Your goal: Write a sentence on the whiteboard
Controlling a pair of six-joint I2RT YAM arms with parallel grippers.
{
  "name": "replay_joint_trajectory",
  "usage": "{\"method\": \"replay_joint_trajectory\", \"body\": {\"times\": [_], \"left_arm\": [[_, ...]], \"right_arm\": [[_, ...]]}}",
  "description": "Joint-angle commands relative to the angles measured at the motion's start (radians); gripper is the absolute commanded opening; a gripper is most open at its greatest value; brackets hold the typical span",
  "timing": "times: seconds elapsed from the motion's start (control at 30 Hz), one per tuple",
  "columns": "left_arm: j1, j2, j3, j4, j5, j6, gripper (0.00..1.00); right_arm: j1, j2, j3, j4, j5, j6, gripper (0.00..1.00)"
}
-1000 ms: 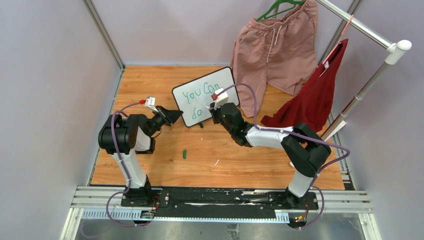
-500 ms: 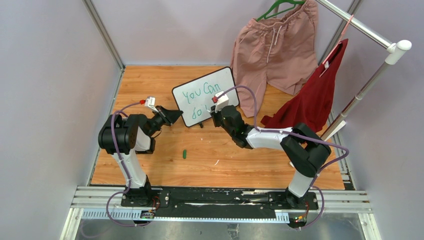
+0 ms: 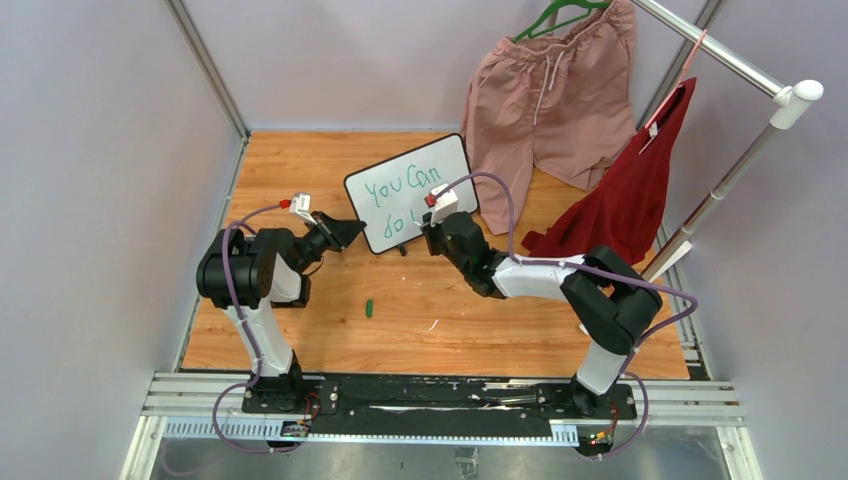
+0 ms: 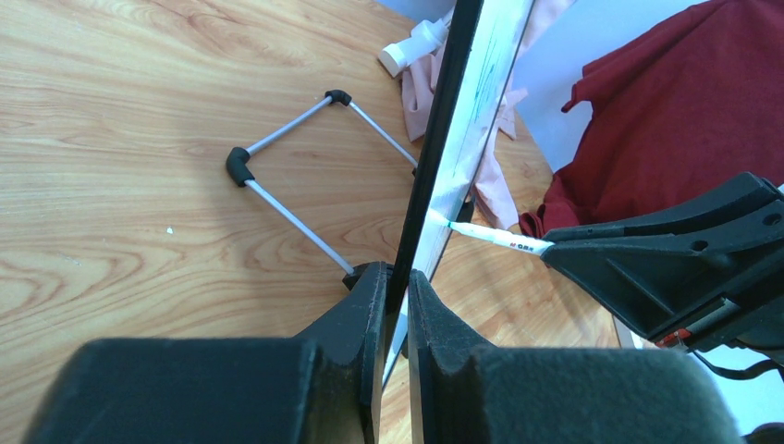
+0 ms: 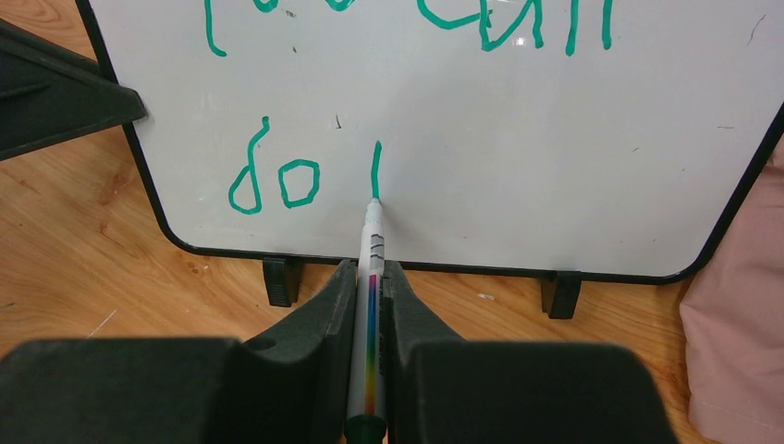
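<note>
The whiteboard stands tilted on its feet at the table's middle back. It carries green words "You Can" and below them "do" plus one vertical stroke. My left gripper is shut on the board's left edge; its wire stand shows behind. My right gripper is shut on a white marker with a rainbow stripe. The marker tip touches the board at the stroke's bottom end. The marker also shows in the left wrist view.
A green marker cap lies on the wood in front. Pink shorts and a dark red garment hang from a rack at the back right, the red cloth draping onto the table beside the board.
My right gripper has moved the marker down the board, drawing a new vertical stroke after "do". The left gripper and the board have not moved.
</note>
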Motion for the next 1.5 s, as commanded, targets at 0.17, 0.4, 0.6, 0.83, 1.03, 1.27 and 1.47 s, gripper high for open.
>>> {"method": "replay_joint_trajectory", "body": {"times": [0.17,0.4,0.6,0.83,1.03,1.27,1.47], "left_arm": [[-0.005,0.021,-0.003,0.033,0.001,0.016,0.00],[-0.006,0.021,-0.003,0.033,0.002,0.016,0.00],[-0.005,0.021,-0.002,0.033,0.002,0.016,0.00],[-0.006,0.021,-0.002,0.033,0.003,0.016,0.00],[-0.006,0.021,-0.003,0.033,0.003,0.016,0.00],[-0.006,0.022,-0.003,0.033,0.003,0.014,0.00],[-0.005,0.022,-0.003,0.033,0.003,0.014,0.00]], "right_arm": [[-0.012,-0.020,-0.018,-0.039,0.060,-0.006,0.00],[-0.015,-0.034,-0.020,-0.029,0.056,-0.005,0.00],[-0.015,-0.050,-0.024,-0.026,0.063,-0.009,0.00],[-0.006,-0.081,-0.036,0.013,0.017,-0.006,0.00],[0.008,-0.074,-0.011,0.014,-0.005,-0.008,0.00],[0.012,-0.053,0.018,0.008,-0.021,-0.006,0.00],[0.015,-0.036,0.043,0.007,-0.029,-0.006,0.00]]}}
